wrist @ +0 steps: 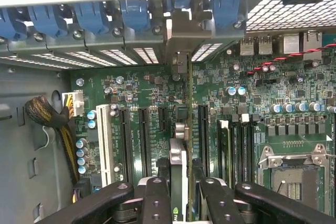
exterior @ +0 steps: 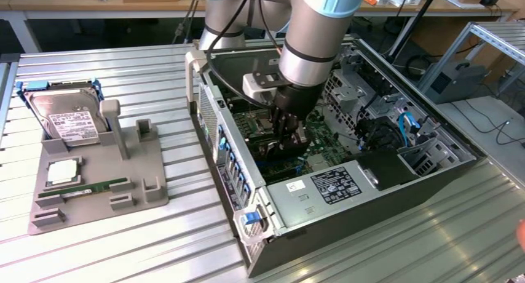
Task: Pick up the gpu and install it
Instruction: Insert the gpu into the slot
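Note:
The gpu stands on edge over the green motherboard inside the open computer case. Its silver bracket meets the row of rear slot openings with blue clips. My gripper is shut on the card's upper edge, one black finger on each side. The card runs between two long black expansion slots; I cannot tell whether it is seated. In the exterior view my gripper reaches down into the case's middle, with the dark gpu below it.
A grey parts holder on the exterior view's left carries a silver hard drive, a processor and a green RAM stick. Inside the case are drive cages, cables and an empty CPU socket.

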Available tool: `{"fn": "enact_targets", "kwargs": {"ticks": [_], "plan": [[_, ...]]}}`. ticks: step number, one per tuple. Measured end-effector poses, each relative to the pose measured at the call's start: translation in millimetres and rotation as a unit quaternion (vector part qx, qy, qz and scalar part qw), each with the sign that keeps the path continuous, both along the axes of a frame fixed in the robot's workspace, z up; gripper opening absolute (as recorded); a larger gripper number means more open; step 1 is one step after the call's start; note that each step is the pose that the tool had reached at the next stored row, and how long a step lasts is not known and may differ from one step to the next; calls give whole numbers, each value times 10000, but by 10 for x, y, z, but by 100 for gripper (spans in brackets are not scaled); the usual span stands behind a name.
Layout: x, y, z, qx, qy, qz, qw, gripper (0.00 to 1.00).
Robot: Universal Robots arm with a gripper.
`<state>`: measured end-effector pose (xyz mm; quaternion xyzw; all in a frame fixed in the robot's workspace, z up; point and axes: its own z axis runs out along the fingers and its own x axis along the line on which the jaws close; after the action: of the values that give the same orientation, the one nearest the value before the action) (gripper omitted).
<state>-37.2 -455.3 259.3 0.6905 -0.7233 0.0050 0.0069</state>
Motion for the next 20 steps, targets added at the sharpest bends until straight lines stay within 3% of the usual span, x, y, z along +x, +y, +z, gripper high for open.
{"fn": "enact_targets", "kwargs": {"ticks": [8,20], "plan": [[0,0,-28,0,0,0,10000,27],[-1,12,20,0,-8,0,10000,27]]}}
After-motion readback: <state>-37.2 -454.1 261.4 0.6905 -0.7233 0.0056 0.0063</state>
